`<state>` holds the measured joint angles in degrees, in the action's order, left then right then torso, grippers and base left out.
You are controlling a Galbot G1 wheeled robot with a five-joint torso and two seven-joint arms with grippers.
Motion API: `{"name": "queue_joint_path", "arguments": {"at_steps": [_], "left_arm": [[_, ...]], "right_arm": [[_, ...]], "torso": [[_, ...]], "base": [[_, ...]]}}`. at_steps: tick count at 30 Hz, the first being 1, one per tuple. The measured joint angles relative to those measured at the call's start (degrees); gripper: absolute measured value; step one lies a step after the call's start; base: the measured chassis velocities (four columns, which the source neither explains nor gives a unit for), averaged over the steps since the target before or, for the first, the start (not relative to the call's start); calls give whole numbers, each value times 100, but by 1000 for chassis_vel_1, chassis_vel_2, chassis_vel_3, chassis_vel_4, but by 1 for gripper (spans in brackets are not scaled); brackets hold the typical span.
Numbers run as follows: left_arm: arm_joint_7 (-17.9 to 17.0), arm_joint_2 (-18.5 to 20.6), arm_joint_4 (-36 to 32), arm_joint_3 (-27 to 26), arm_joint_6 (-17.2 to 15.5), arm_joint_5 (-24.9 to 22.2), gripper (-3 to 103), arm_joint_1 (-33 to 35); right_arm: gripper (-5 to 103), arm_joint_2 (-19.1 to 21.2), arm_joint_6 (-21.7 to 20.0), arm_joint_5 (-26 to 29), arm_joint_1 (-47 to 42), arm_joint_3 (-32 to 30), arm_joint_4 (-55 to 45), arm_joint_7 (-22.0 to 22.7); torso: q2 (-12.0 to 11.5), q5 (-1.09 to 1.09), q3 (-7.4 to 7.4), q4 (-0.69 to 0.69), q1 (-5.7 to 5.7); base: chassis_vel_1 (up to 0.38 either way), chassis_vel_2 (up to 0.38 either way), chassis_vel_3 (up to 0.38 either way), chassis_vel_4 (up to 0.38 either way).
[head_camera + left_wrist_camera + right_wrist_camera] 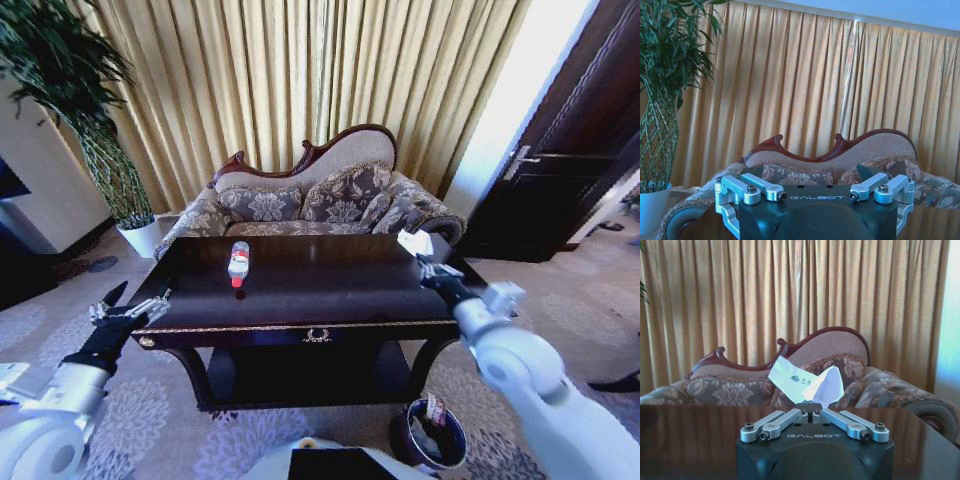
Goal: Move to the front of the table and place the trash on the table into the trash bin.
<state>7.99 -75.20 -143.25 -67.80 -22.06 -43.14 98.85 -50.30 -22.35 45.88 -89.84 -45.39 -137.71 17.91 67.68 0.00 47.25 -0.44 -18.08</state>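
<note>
The dark glossy table with gold trim stands straight ahead. A clear plastic bottle with a red label lies on its far left part. My right gripper hovers over the table's right end, shut on a crumpled white paper. In the right wrist view that paper sticks up from the closed gripper. My left gripper hangs open beside the table's left front corner, holding nothing; the left wrist view shows it with fingers apart. The dark round trash bin sits on the floor by the table's right front leg.
A patterned sofa stands right behind the table, before gold curtains. A tall plant in a white pot is at the back left. A dark door is at the right. Patterned carpet lies on both sides.
</note>
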Motion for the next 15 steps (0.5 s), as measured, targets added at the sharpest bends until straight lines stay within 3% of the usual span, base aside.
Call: {"name": "queue_joint_path", "arguments": {"at_steps": [15], "left_arm": [[114,-23,0,-33,-61,-78,100,0]], "right_arm": [[0,-227,60,-296,-311,-154,-467,24]], "torso": [[-1,0,1,2,-1]], "base": [[0,0,0,0]]}}
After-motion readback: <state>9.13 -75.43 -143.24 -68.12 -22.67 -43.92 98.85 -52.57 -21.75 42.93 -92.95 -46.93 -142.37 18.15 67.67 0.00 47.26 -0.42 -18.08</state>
